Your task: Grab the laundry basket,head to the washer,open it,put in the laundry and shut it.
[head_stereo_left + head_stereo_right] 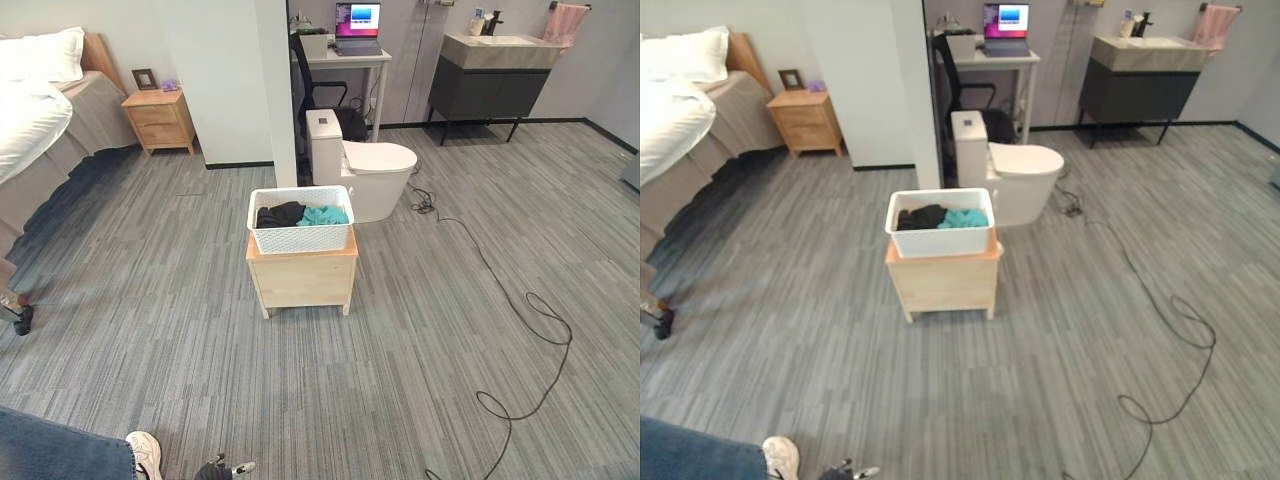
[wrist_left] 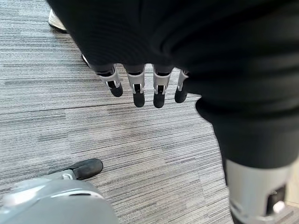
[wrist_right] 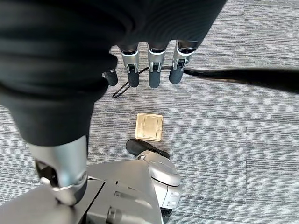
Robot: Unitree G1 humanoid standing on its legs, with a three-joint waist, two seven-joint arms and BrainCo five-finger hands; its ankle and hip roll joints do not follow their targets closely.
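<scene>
You'll find the white laundry basket (image 1: pixel 300 222), holding dark and teal clothes (image 1: pixel 302 214), on a small wooden table (image 1: pixel 302 276) ahead, just in front of the toilet (image 1: pixel 365 165). Your left robot hand (image 2: pixel 140 86) and right robot hand (image 3: pixel 152 70) both hang relaxed with straight fingers over the grey floor (image 1: pixel 400 380), well apart from the basket, holding nothing.

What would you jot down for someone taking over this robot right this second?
Left hand: open, fingers hanging straight over the carpet, holding nothing.
Right hand: open and empty too.
White laundry basket, with dark and teal clothes inside, sits on a small wooden stand ahead, in front of the toilet.
Done: nothing yet.
Left: walk up, grab the basket, find the washer, open it, load, shut it.
</scene>
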